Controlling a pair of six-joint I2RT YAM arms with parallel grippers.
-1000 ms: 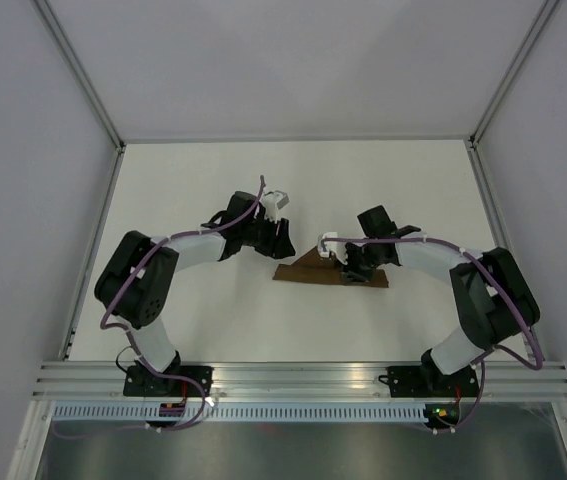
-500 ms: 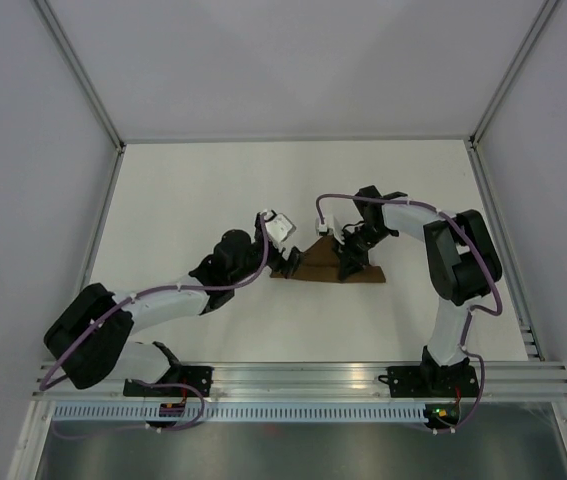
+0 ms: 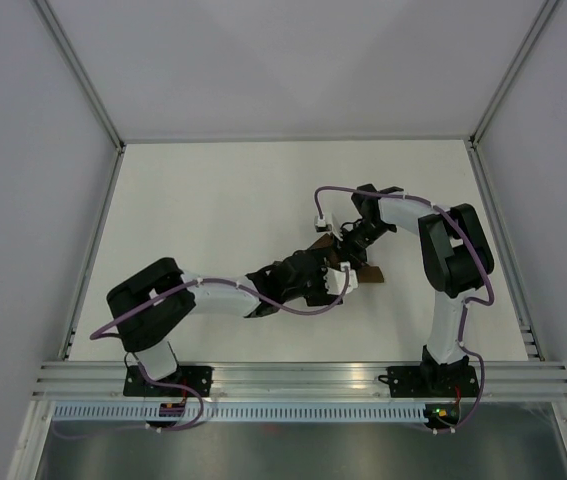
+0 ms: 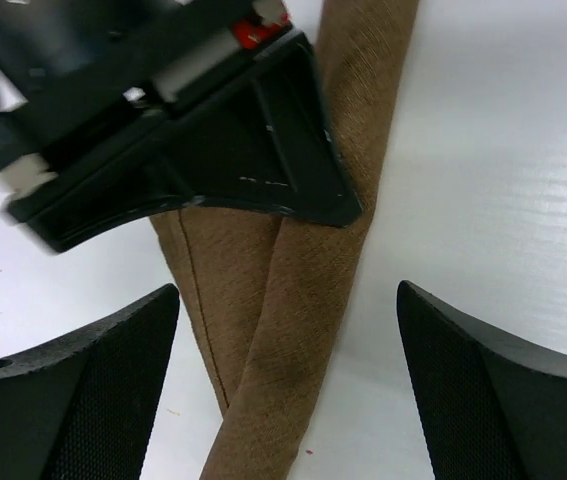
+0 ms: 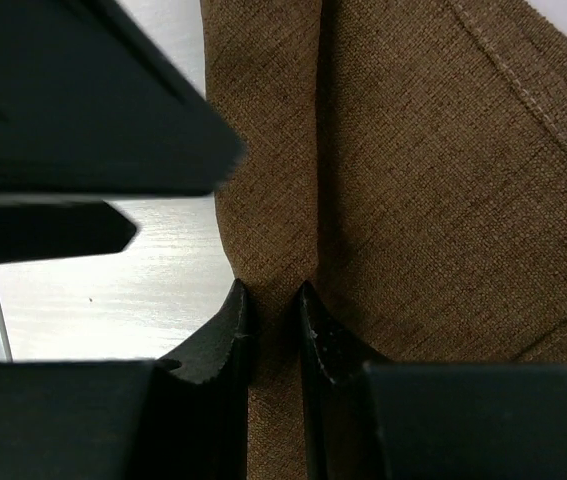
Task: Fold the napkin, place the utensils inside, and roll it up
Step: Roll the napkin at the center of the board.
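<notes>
The brown napkin (image 3: 369,273) lies only partly rolled at mid-table, mostly covered by both grippers. In the left wrist view the napkin (image 4: 293,330) runs as a roll between the wide-open fingers of my left gripper (image 4: 285,292), which is over it (image 3: 329,279). My right gripper (image 5: 273,292) is shut, pinching the rolled fold of the napkin (image 5: 413,170), and shows in the top view (image 3: 347,255) right behind the left one. The knife is hidden from view.
The white table (image 3: 203,200) is walled by grey panels at the back and sides. An aluminium rail (image 3: 303,375) runs along the near edge. The left arm (image 3: 213,295) stretches across the front of the table towards the right.
My left arm has swung down and right, from the napkin's left end to over its middle, close beside the right gripper. The right gripper has stayed on the napkin while its elbow rose.
</notes>
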